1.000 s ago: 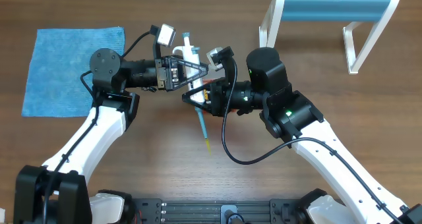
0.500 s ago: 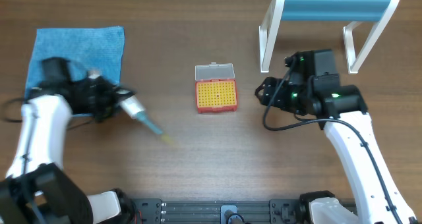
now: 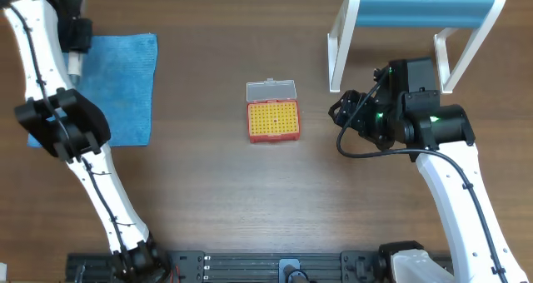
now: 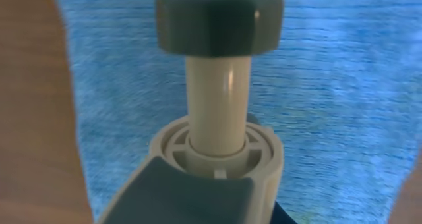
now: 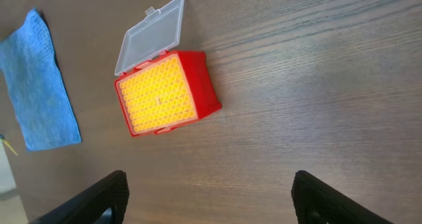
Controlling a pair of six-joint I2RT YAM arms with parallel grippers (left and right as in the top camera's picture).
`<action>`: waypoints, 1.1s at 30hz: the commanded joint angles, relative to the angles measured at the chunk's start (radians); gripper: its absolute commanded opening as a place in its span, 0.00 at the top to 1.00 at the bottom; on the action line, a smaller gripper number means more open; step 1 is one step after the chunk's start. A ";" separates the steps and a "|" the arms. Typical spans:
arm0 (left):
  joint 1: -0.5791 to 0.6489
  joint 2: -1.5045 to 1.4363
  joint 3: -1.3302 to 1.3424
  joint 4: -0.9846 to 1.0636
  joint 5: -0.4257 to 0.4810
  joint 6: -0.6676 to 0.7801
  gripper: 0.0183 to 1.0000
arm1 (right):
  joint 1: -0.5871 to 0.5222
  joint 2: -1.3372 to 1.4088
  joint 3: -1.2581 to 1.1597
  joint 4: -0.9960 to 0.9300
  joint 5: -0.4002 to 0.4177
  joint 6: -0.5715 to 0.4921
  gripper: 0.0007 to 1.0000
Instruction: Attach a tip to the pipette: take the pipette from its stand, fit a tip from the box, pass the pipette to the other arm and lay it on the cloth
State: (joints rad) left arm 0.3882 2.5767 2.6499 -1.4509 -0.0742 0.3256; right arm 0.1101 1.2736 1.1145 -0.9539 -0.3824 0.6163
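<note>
Left fingers have swung out over the cloth, clamped on the pipette; right fingers hang wide, empty, near the stand. Best now: lower gently, lay it flat mid-cloth, then release.

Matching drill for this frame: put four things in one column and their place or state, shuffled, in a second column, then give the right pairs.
Things:
1. cloth
2. tip box
3. stand
4. right gripper

Place or state:
A. open, holding nothing
B. in the middle, standing open
C. at the left, lying flat
D. far right, white frame with a blue top

Pairs: 1-C, 2-B, 3-D, 4-A
</note>
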 commanded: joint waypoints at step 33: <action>-0.422 -1.638 -0.986 -0.208 0.114 -0.584 0.13 | -0.003 -0.742 0.039 0.039 0.585 -0.523 0.19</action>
State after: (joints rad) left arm -0.0311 1.1927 1.8706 -1.6917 0.0044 -0.0959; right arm 0.1093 0.6197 1.1530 -0.8909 0.1814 0.2150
